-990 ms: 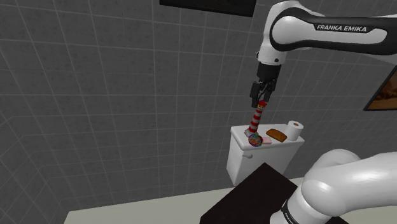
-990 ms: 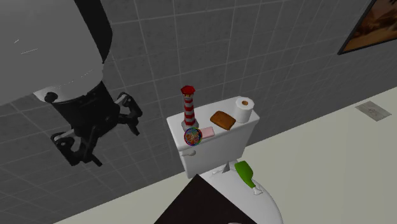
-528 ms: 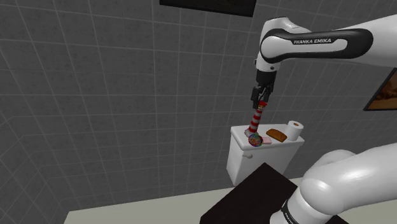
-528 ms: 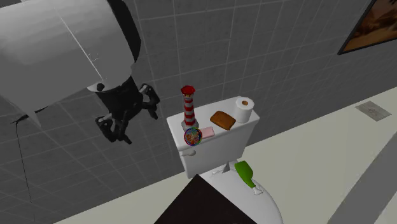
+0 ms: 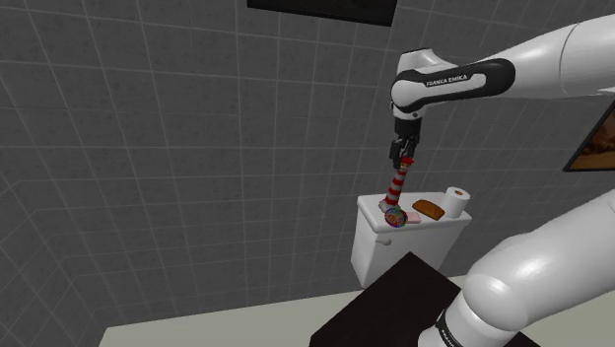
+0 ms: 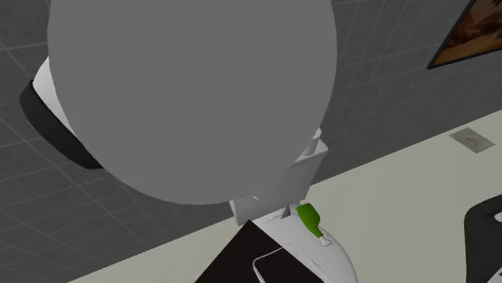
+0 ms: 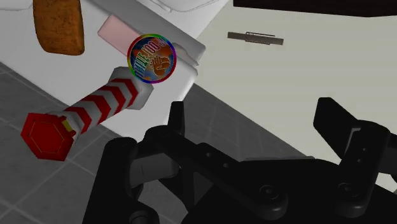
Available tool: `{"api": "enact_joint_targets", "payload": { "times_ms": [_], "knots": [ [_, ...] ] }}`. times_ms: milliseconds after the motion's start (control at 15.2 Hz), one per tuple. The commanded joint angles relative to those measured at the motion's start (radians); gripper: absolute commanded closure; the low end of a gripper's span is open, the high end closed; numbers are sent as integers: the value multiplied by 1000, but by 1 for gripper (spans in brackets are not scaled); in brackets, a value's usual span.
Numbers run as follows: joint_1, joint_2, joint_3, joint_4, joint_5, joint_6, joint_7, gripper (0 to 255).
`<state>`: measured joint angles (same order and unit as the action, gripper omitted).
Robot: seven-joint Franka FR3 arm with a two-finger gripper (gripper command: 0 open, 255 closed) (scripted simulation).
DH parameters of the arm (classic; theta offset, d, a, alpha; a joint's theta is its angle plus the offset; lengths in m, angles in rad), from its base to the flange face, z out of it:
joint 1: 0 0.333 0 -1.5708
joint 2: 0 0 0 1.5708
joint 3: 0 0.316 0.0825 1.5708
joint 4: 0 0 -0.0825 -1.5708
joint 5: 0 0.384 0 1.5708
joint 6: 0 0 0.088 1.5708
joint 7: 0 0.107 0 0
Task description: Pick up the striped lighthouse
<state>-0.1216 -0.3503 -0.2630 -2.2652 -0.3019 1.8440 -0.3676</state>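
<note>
The gripper (image 7: pixel 252 109) is spread wide: in the wrist view its two black fingers (image 7: pixel 176 124) stand well apart with nothing between them. In the shoulder view the gripper (image 5: pixel 401 158) points downward from the white arm (image 5: pixel 473 79) and only lines up with the top of the lighthouse (image 5: pixel 396 187); it is still well short of it, nearer the camera.

In the wrist view the lighthouse (image 7: pixel 102 108), with red and white stripes and a red cap, lies off to the outer side of one finger, not in the gap. It stands upright on the lid of the white toilet tank (image 5: pixel 379 251), near the end of the tank towards the shoulder view's left.

A round, many-coloured disc (image 7: pixel 151 58) sits just beside the lighthouse's base. Next along the lid come a small pink block (image 7: pixel 118 33), a brown slab (image 7: pixel 60 25) and, at the far end, a roll of toilet paper (image 5: pixel 455 200).

A dark box (image 5: pixel 394 306) stands in front of the tank in the shoulder view. The wall behind is tiled grey, with a framed picture (image 5: pixel 591 148) at that view's right edge.

In the second exterior view a grey part of the arm (image 6: pixel 193 88) covers most of the tank (image 6: pixel 315 157). Below it a green bottle (image 6: pixel 310 221) lies on the white toilet lid (image 6: pixel 334 261).
</note>
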Motion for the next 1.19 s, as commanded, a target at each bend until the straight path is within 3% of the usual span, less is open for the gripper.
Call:
{"api": "enact_joint_targets", "payload": {
  "times_ms": [0, 528, 1122],
  "knots": [
    [-12, 61, -25, 37, -21, 33, -35, 0],
    [-56, 318, -102, 203, -58, 160, -148, 0],
    [-133, 635, -148, 482, -32, 248, -280, 0]
  ]
}}
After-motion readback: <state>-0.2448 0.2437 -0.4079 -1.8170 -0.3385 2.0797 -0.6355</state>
